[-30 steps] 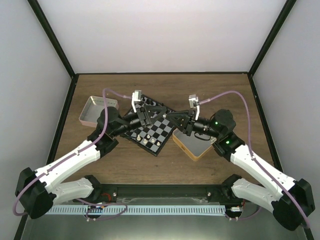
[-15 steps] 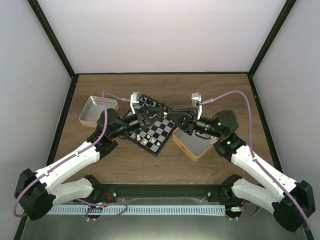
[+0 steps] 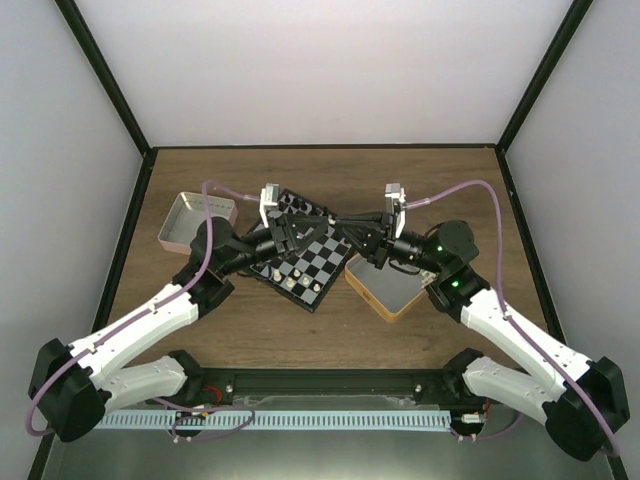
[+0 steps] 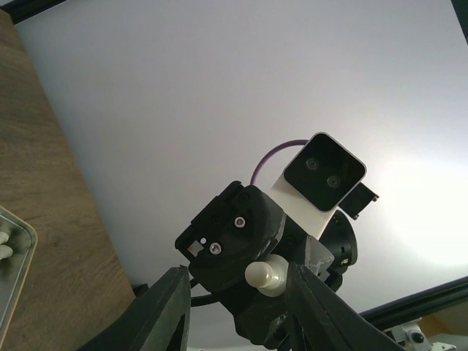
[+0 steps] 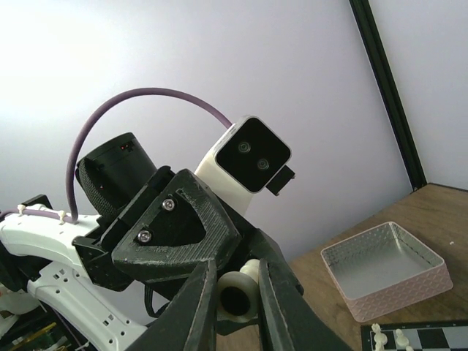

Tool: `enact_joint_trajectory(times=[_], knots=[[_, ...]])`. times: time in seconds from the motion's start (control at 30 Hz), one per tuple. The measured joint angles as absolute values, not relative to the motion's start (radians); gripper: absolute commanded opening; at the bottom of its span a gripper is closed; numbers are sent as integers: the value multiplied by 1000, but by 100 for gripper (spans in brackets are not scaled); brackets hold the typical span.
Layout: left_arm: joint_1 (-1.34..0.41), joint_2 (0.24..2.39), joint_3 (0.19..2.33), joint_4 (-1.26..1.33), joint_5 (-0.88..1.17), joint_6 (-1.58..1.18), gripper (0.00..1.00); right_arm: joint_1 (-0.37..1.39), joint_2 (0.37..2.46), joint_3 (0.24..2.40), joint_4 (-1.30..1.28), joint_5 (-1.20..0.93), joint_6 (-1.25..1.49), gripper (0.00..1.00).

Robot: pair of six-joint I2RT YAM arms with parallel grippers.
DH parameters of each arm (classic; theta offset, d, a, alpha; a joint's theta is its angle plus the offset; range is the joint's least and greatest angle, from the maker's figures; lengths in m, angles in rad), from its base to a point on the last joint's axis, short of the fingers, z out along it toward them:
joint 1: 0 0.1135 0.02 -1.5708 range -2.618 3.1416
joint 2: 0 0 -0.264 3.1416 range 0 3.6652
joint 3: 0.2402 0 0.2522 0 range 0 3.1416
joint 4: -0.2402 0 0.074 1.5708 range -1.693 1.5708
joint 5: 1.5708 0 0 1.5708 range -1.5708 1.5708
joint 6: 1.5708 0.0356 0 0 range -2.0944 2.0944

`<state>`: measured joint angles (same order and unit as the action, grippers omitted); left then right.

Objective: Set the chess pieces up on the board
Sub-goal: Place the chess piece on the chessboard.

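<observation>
Table: wooden top [image 3: 330, 180], white walls around.
Chessboard [image 3: 318, 262]: slanted mid-table, between a pink tin [image 3: 195, 218] and a tan tin [image 3: 392, 292].
Cream-white pieces [image 3: 291, 284]: several along its near edge.
Right gripper [image 5: 235, 292]: clenched on one cream-white chess piece [image 4: 267, 276], held sideways above the chessboard.
Left gripper [image 4: 238, 289]: fingers partly open, flanking that piece.

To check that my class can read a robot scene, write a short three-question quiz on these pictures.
1. True or false: the right gripper pinches a cream-white chess piece.
2. In the top view, the pink tin lies: A left of the chessboard; B on it; C right of it.
3. Fill in: the tan tin lies partly under the ___ arm.
Key: 1 true; 2 A; 3 right.
</observation>
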<state>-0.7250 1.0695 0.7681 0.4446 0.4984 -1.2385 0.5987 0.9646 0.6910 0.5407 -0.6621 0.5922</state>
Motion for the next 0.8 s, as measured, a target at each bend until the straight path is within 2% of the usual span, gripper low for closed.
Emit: enact_joint_trajectory(times=[0.43, 0.8], knots=[[-722, 1094, 767, 540, 540, -1290, 37, 599, 999, 691, 570, -688, 561, 12], [-720, 1099, 753, 559, 543, -1321, 9, 599, 1008, 691, 598, -708, 558, 12]])
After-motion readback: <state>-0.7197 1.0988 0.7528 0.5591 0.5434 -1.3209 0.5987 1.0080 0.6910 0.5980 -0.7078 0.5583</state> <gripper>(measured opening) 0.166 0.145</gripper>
